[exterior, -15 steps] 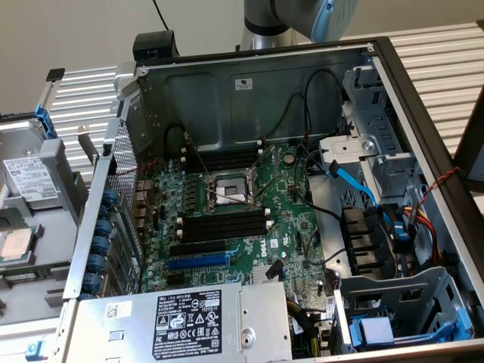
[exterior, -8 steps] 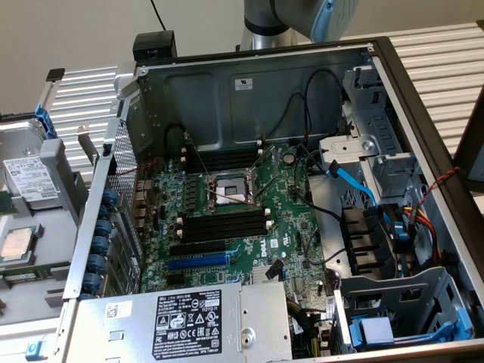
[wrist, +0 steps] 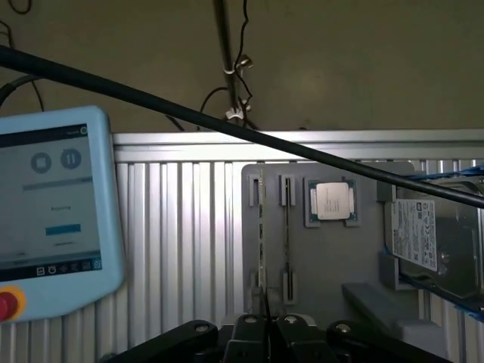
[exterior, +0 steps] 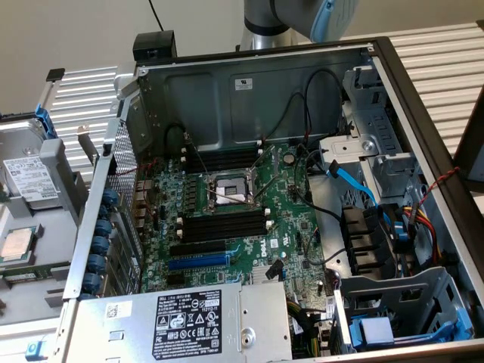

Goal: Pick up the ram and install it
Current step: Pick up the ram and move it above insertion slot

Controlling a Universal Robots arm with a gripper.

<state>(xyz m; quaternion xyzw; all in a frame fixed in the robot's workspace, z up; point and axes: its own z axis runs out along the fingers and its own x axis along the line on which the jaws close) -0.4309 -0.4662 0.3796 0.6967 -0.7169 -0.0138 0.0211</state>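
Observation:
The ram [wrist: 262, 227] stands on edge in a grey holder tray [wrist: 333, 265], seen as a thin greenish strip. My gripper [wrist: 266, 324] hovers above the tray, in line with the strip and holding its near end. Its black fingers [wrist: 249, 333] are shut on the ram. In the exterior view the open computer case shows the green motherboard [exterior: 295, 219] with black ram slots [exterior: 223, 224] with white end clips on either side of the CPU socket [exterior: 231, 189]. I see no stick in them.
On the tray a CPU [wrist: 333, 200] lies beside a second narrow holder [wrist: 288, 227], and a hard drive [wrist: 427, 234] sits further along. A teach pendant [wrist: 53, 212] lies on the ribbed table, and a black cable [wrist: 227, 125] crosses the wrist view. Cables and drive cages crowd the case's right side [exterior: 378, 227].

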